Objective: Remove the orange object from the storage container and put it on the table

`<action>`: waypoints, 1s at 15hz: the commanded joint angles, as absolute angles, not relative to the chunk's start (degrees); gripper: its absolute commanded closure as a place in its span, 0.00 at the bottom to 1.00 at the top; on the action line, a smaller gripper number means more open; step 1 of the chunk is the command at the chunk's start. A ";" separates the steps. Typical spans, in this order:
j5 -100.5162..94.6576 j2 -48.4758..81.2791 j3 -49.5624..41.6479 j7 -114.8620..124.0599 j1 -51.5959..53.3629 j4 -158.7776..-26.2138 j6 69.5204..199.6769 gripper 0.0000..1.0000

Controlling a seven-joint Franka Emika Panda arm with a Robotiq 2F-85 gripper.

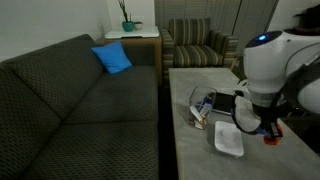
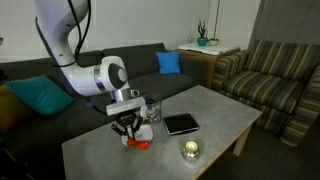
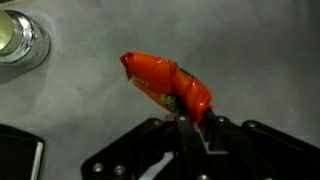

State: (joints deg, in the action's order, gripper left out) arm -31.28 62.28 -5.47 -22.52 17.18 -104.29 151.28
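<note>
Placing step: the black gripper (image 3: 190,128) has its jaws pinched on the small glossy orange-red object (image 3: 165,82), which juts ahead of them over the matte grey table (image 3: 90,110); next, lower gently, then release

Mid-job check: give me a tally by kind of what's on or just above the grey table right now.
Orange object, gripped by the pincer: 1
Clear storage container: 1
White flat tray: 1
Black flat slab: 1
Round metal tin: 1
Total: 5
</note>
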 commanded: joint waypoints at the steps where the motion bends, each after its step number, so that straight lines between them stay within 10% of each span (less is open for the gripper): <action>1: -35.42 65.65 -8.98 -16.18 17.25 -104.61 158.10 0.96; 15: -22.07 81.20 -12.24 -4.92 18.02 -89.14 177.04 0.96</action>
State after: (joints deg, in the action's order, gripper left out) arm -24.41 78.34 -12.32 -4.10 17.83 -92.60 175.91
